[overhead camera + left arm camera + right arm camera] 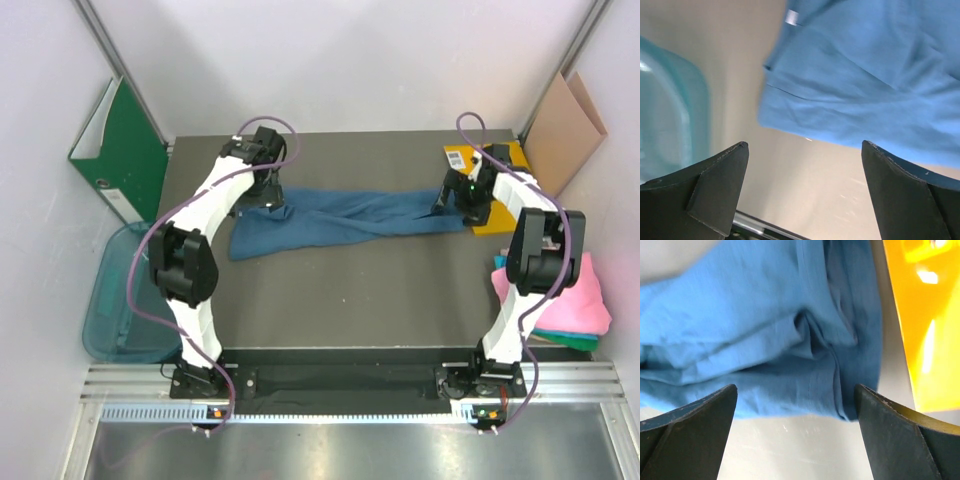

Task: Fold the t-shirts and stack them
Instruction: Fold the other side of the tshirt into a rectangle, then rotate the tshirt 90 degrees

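1. Left gripper (802, 150): jaws spread wide and empty, above the 9 o'clock end of the dark blue t-shirt (340, 220).
2. Right gripper (795, 390): jaws spread wide and empty, above the shirt's 3 o'clock end, beside an orange sheet (920, 315).
3. Dark blue t-shirt: stretched out across the table (380, 290), toward 12 o'clock.
4. Pink t-shirt (590, 290): on a teal-green t-shirt (565, 335), at the table's 4 o'clock edge.
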`<state>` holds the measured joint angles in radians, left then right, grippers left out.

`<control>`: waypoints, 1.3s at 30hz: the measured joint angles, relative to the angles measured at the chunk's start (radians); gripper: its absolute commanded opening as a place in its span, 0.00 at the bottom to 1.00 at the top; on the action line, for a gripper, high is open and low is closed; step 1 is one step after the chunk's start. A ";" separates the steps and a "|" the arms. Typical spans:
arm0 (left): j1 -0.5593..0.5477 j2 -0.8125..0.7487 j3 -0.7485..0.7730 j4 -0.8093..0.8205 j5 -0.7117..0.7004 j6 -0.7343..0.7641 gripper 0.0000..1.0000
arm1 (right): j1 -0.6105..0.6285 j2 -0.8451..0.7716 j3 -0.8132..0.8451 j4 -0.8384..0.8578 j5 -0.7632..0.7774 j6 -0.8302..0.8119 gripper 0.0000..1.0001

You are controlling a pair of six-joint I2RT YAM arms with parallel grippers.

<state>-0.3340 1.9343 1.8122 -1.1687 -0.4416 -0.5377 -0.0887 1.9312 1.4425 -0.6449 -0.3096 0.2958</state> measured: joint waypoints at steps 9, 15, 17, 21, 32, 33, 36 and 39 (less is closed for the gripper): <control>-0.025 -0.025 -0.199 0.141 0.267 -0.057 0.98 | 0.072 -0.093 -0.053 -0.035 0.172 -0.063 1.00; -0.031 -0.025 -0.370 0.272 0.480 -0.136 0.99 | 0.192 -0.093 0.114 -0.052 0.320 -0.130 1.00; -0.028 -0.027 -0.425 0.335 0.539 -0.175 0.99 | 0.217 -0.093 0.149 -0.023 0.331 -0.140 1.00; -0.012 -0.051 -0.548 0.471 0.641 -0.280 0.98 | 0.223 -0.031 0.250 0.005 0.341 -0.169 1.00; 0.024 -0.180 -0.738 0.708 0.670 -0.552 0.98 | 0.219 0.338 0.476 -0.006 0.246 -0.230 1.00; 0.024 -0.186 -0.738 0.709 0.651 -0.565 0.97 | 0.219 0.347 0.478 -0.008 0.235 -0.233 1.00; 0.029 -0.212 -0.738 0.715 0.591 -0.594 0.90 | 0.220 0.349 0.478 -0.013 0.203 -0.241 1.00; 0.042 -0.218 -0.729 0.721 0.549 -0.614 0.68 | 0.221 0.348 0.473 -0.005 0.193 -0.245 1.00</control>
<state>-0.2920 1.7161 1.0832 -0.4477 0.1078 -1.1515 0.1326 2.2787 1.9160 -0.6498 -0.1169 0.0513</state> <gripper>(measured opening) 0.874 0.995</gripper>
